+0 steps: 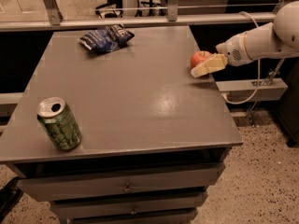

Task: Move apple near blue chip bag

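Note:
The apple (200, 57) is small, round and red-orange, and it sits at the right edge of the grey table (126, 101). My gripper (200, 65) reaches in from the right on a white arm and is right at the apple, with its cream-coloured tip in front of the apple's lower part. The blue chip bag (106, 37) is a crumpled dark blue foil bag with white markings. It lies flat near the table's far edge, left of centre and well away from the apple.
A green soda can (59, 124) stands upright at the table's front left. The table has drawers below its front edge. A metal rail (140, 21) runs behind the table. A white cable and a shelf (252, 88) are to the right, below the arm.

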Available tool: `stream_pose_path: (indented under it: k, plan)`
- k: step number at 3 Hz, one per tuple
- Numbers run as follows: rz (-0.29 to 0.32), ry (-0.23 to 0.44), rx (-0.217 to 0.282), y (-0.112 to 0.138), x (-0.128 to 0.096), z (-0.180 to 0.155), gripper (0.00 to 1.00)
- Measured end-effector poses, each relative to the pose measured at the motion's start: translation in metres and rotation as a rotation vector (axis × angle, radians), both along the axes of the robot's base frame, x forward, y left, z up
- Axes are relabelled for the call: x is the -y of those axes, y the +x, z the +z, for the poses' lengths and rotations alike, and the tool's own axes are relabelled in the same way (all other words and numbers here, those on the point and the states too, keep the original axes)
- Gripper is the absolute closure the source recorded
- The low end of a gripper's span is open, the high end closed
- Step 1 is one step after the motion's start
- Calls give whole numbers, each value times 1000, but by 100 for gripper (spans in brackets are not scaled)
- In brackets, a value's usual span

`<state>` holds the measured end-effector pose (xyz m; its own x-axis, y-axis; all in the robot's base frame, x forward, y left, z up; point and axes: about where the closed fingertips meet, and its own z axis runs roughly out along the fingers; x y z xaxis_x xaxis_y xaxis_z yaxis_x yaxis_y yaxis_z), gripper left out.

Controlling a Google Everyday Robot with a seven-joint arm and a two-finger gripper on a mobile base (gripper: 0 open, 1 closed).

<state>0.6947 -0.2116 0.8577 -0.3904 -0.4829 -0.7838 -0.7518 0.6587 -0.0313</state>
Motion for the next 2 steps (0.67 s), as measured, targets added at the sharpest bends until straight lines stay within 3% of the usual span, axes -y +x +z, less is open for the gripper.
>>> stream_pose_path:
  k: [1,2]
  plan:
    - [-4,35,-6,0,0,0,34]
    - [17,84,18,-11,-3,19,66]
